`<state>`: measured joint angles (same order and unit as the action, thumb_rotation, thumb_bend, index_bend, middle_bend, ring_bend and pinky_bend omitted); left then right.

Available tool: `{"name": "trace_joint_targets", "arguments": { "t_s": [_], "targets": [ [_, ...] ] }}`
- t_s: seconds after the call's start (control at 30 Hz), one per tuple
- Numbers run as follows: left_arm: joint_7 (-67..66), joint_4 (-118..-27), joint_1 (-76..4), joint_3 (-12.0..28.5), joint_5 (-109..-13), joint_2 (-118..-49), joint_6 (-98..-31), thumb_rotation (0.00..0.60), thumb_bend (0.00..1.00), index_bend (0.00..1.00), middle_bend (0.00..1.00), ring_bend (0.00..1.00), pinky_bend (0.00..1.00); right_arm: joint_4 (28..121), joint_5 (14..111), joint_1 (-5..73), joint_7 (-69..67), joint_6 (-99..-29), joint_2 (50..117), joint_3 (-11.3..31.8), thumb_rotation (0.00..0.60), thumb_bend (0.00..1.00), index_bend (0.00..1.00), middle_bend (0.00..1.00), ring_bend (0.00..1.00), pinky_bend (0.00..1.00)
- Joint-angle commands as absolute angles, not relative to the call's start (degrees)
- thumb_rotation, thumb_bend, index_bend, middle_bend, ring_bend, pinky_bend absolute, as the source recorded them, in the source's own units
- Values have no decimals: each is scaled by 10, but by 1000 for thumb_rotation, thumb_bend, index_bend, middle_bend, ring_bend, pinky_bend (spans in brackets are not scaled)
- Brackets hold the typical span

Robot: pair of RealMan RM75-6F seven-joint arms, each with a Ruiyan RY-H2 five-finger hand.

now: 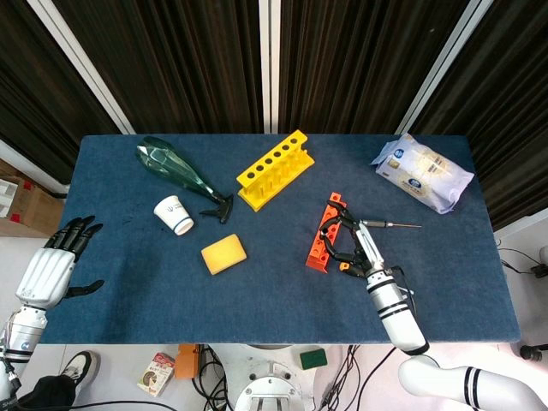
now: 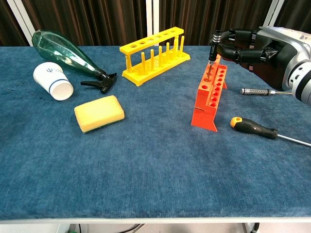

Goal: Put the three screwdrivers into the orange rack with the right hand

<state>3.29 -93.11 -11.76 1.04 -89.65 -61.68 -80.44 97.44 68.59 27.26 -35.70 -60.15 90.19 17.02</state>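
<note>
Lying nearest, a black-and-orange-handled screwdriver [image 2: 254, 127] and a slim silver screwdriver [image 2: 257, 91] await; beyond, the right hand [image 2: 255, 48] pinches a small dark-handled screwdriver [image 2: 212, 52], tip entering the orange plastic rack [image 2: 210, 97]. Next, release it upright.

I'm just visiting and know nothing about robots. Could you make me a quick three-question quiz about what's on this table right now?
1. True or false: the right hand holds a screwdriver upright over the orange rack.
2. How many screwdrivers lie flat on the table? A) none B) two C) three
3. Fill in: the green spray bottle lies on its ____, next to the paper cup.

Key
1. True.
2. B: the silver screwdriver and the black-and-orange screwdriver, both to the right of the rack.
3. Side.
</note>
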Motion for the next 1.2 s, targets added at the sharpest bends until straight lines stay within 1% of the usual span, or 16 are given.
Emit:
{"name": "trace_joint_targets", "arguments": {
  "t_s": [0.03, 0.23, 0.33, 0.43, 0.63, 0.8, 0.97, 1.07, 1.2],
  "targets": [
    [32, -932, -118, 11, -896, -616, -805, 600, 40, 119, 43, 31, 186, 971, 686, 273, -358, -600, 904, 170, 600, 463, 631, 68, 0, 0],
    [31, -934, -118, 11, -893, -615, -802, 600, 40, 119, 43, 31, 186, 962, 691, 272, -359, -599, 907, 168, 600, 463, 620, 66, 0, 0],
    [31, -934, -119, 11, -892, -615, -800, 600, 40, 119, 43, 31, 187, 959, 693, 271, -361, -598, 907, 166, 600, 460, 600, 63, 0, 0],
    [31, -935, -119, 11, -893, -614, -799, 600, 40, 119, 43, 31, 186, 958, 697, 271, -363, -596, 907, 165, 600, 455, 562, 60, 0, 0],
    [29, -937, -119, 11, -893, -613, -800, 600, 40, 119, 43, 31, 187, 957, 706, 271, -367, -597, 905, 164, 600, 443, 441, 59, 0, 0],
    [25, -939, -119, 12, -890, -614, -800, 600, 57, 120, 43, 31, 187, 953, 713, 268, -369, -601, 905, 161, 600, 390, 357, 59, 0, 0],
    [25, -939, -119, 12, -889, -615, -799, 600, 57, 120, 43, 31, 187, 953, 719, 267, -372, -605, 903, 162, 600, 379, 333, 59, 0, 0],
    [25, -939, -118, 12, -890, -614, -800, 600, 56, 120, 43, 31, 187, 956, 736, 263, -376, -619, 902, 161, 600, 376, 325, 59, 0, 0],
    [23, -942, -117, 13, -891, -612, -803, 600, 56, 120, 43, 31, 187, 963, 780, 252, -379, -665, 893, 161, 600, 369, 306, 59, 0, 0]
  ]
}}
